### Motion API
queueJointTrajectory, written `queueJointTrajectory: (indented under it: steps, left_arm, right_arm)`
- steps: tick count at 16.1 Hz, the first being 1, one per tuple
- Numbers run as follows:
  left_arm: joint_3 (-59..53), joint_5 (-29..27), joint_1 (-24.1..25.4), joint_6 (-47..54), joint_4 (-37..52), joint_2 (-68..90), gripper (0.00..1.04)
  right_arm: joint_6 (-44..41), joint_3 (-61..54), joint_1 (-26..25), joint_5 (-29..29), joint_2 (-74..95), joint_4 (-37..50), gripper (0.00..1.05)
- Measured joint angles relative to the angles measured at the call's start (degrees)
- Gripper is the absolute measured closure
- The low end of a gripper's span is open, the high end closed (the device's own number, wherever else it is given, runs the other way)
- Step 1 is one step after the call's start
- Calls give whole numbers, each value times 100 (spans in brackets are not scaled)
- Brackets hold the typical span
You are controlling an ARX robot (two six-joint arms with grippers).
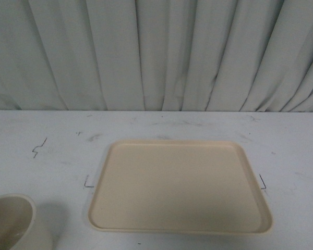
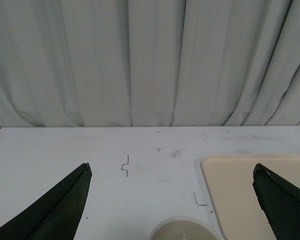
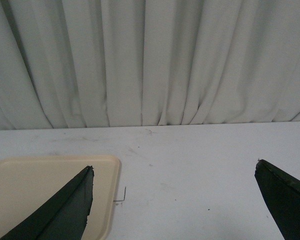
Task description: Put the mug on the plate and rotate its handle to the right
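Backdrop: pale grey-white curtain [image 1: 156, 52] hanging in soft vertical folds, filling the far side. Desk [image 1: 41, 130] is matte white, scuffed, with a few thin dark pen-like marks [image 1: 87, 181] by the plate's edges.

Plate [image 1: 180, 187]: flat beige rectangular tray, rounded corners, low raised rim, smooth plastic-looking finish. It lies flat on the desk, centre-right in the front view, nothing on it.

Mug [image 1: 13, 224]: cream-white, round open mouth, smooth wall, partly cut off at the near-left corner of the front view. It stands on the desk left of the plate, apart from it, not on it. Handle isn't visible in any view, so can't tell which way it points.

Left end effector [image 2: 171, 166]: spread wide, nothing gripped. Fingers [image 2: 65, 205] are dark, tapered to points. The mug's rim shows between them, nearer the wrist than the tips, touching neither. Height above the mug is hard to judge from this angle.

Right end effector [image 3: 174, 165]: also spread wide and carrying nothing. One finger overlaps the plate's right-hand part in its wrist view; contact not evident. The mug is out of that view, well away on the plate's other side.
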State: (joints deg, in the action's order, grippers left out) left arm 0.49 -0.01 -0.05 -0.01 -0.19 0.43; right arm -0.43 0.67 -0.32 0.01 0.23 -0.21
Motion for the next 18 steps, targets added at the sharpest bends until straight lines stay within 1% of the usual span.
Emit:
queueJointTrajectory:
  steps: [7,8,9,10,11,13,15,18]
  left_arm:
    - [2,-7,0,-2,-9,0,7]
    - [393,-1086,-433,-398,-1075,501,7]
    - [1001,-2262,-896,-942,-1792,1674,7]
    - [1403,-2940,-697,-1346,-1801,2496,7]
    - [1663,-2953,-411,-1554,-1777,2909,7]
    - [2199,-2087,-81,-1762,-2033,4046,7]
    - [2358,-1252,-13,-1812,-1980,5003,7]
    - [2483,-697,-151,-1902,-1694,6122,7]
  right_arm:
    - [0,0,0,0,0,0,6]
    - [2,0,0,0,0,-4,6]
    - [7,0,0,-4,2,-4,6]
    - [2,0,4,-7,0,9,6]
    - [2,0,0,4,0,-7,6]
    - [2,0,4,-2,0,2,6]
    - [2,0,4,-2,0,-4,6]
    - [2,0,4,-2,0,-2,6]
